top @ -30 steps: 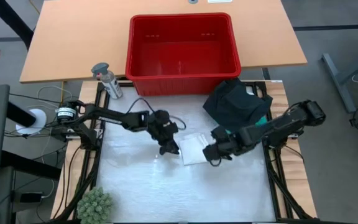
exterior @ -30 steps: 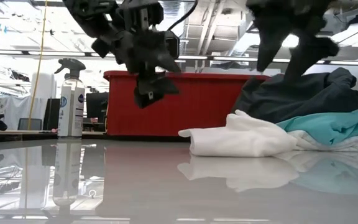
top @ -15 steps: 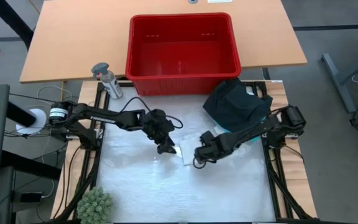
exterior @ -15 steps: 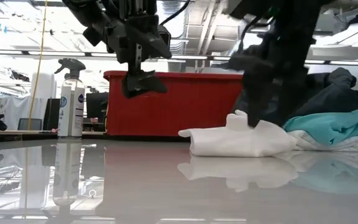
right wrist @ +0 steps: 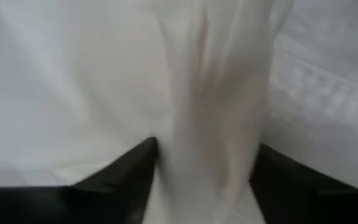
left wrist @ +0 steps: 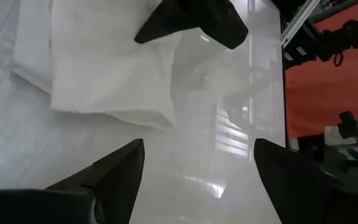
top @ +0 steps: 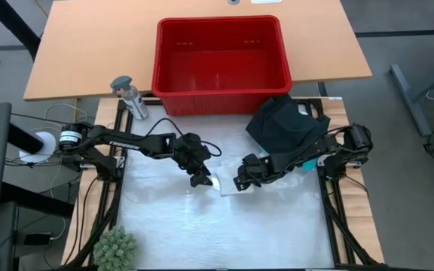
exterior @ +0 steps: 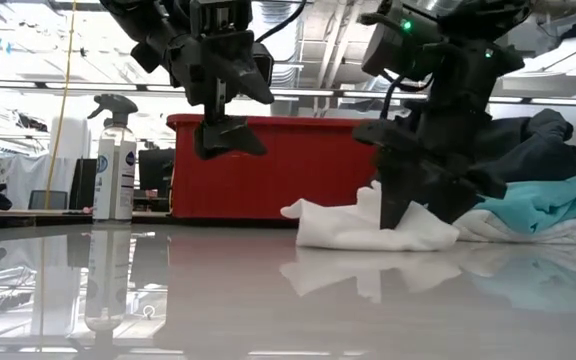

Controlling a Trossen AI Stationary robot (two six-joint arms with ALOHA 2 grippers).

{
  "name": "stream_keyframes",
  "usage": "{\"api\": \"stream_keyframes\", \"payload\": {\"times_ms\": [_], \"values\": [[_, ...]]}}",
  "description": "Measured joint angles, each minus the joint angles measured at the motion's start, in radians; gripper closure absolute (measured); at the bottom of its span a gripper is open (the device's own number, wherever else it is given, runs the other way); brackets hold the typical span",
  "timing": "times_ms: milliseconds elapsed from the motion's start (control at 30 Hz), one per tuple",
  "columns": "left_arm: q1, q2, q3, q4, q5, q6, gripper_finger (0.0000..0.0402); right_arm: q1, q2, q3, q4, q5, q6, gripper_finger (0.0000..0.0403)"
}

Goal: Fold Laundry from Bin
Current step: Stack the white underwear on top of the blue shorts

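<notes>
White piece [top: 225, 186] lies folded flat mid-table, a small rectangle, long axis roughly along the line between the two grippers, running from the left gripper's side up toward the pile on the right; in low view [exterior: 368, 228] it is a low flat wad with one corner poking up. Right gripper [top: 246, 175] is down on the piece's right end, fingers spread with a ridge of white cloth between them in right wrist view [right wrist: 210, 112]; jaws open around the fold, not pinched shut. Left gripper [top: 200, 181] hangs well above the table at the piece's left edge, fingers wide apart, holding nothing; left wrist view shows the piece [left wrist: 104, 68] ahead of its fingers [left wrist: 114, 171] with bare table between, and the right gripper's dark tips on the cloth's far side. Dark clothing [top: 285, 124] is heaped at the table's right back corner, just beside the bin's front right corner, with a turquoise shirt [exterior: 538, 205] under it and showing at the front edge of the heap, near the white piece. Bin [top: 221, 94] sits on the wooden table behind, long axis left-right, no clothes visible inside. Spray bottle [top: 129, 96] stands upright left of the bin. Small green plant [top: 115, 248] at the near left corner.
</notes>
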Motion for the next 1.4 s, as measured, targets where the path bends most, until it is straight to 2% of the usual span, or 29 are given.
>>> {"api": "stream_keyframes", "payload": {"times_ms": [100,233,267,467,633,767,1067,1267,1400], "values": [[0.0,0.0,0.0,-0.001,-0.01,0.007,0.0109,0.0,0.002,-0.001,0.015,0.0,-0.002,0.0215],[0.0,0.0,0.0,-0.002,-0.031,0.006,0.0109,0.003,0.004,-0.002,0.083,-0.013,-0.037,0.035],[0.0,0.0,0.0,-0.002,-0.036,0.003,0.0109,0.003,0.004,-0.002,0.107,-0.015,-0.052,0.0368],[0.011,-0.001,0.0,0.017,-0.014,-0.029,0.0109,0.002,-0.002,0.059,0.126,-0.016,-0.063,0.0369],[0.035,-0.019,0.0,0.026,0.03,-0.059,0.0109,-0.019,-0.117,0.097,0.083,0.061,-0.063,0.0369],[0.045,-0.042,0.001,0.053,0.051,-0.063,0.0109,-0.065,-0.254,0.096,-0.043,0.129,-0.059,0.0369],[0.05,-0.068,0.0,0.063,0.044,-0.062,0.0109,-0.212,-0.651,0.097,-0.293,0.364,-0.157,0.0369],[0.056,-0.067,0.0,0.062,0.011,-0.058,0.0109,-0.335,-0.843,0.098,-0.3,0.411,-0.314,0.0369],[0.069,-0.067,0.0,0.062,-0.016,-0.058,0.0109,-0.411,-0.916,0.138,-0.283,0.426,-0.418,0.0369]]}}
